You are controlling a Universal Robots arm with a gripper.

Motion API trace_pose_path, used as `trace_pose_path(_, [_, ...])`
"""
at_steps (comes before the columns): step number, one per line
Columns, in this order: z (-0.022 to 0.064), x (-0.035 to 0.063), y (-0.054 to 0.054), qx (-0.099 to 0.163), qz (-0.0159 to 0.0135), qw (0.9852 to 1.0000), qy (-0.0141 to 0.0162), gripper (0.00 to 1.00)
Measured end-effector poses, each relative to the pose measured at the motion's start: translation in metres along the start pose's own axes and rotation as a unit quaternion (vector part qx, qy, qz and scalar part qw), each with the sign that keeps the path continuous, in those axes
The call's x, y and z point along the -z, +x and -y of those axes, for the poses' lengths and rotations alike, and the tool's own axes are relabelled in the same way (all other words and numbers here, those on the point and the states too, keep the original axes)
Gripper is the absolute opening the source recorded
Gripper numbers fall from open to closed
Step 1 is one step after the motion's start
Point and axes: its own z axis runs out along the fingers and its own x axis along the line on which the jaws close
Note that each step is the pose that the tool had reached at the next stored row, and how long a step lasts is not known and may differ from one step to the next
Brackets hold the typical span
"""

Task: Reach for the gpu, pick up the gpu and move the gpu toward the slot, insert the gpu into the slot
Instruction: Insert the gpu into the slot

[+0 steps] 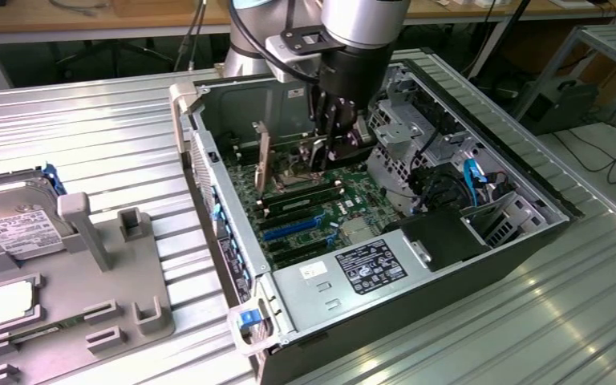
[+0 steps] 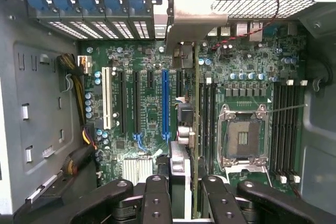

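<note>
My gripper (image 1: 335, 151) reaches down into the open computer case and is shut on the gpu (image 1: 262, 160), a thin dark card with a metal bracket end, held upright on its edge above the motherboard. In the wrist view the gpu (image 2: 195, 108) shows edge-on between my gripper's (image 2: 186, 203) two black fingers (image 2: 156, 200), and its bracket reaches the case's rear openings. The slot (image 2: 165, 103), a long bright-blue strip, lies parallel to the card and a little to its side, uncovered. It appears again as the slot (image 1: 289, 230) on the board, nearer the exterior view's bottom than the card.
Black memory strips (image 2: 286, 124) and the silver processor socket (image 2: 242, 137) lie on the card's other side. A white slot (image 2: 107, 98) and black slots flank the blue one. The power supply (image 1: 367, 269) and case walls (image 1: 206, 160) hem the board. A hard drive (image 1: 14, 224) rests on a grey fixture (image 1: 83, 313) outside.
</note>
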Motion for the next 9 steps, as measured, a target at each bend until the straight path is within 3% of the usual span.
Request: trace_pose_path(9, [-0.0029, -0.0068, 0.0002, 0.0, 0.0, 1.0, 0.0, 0.28])
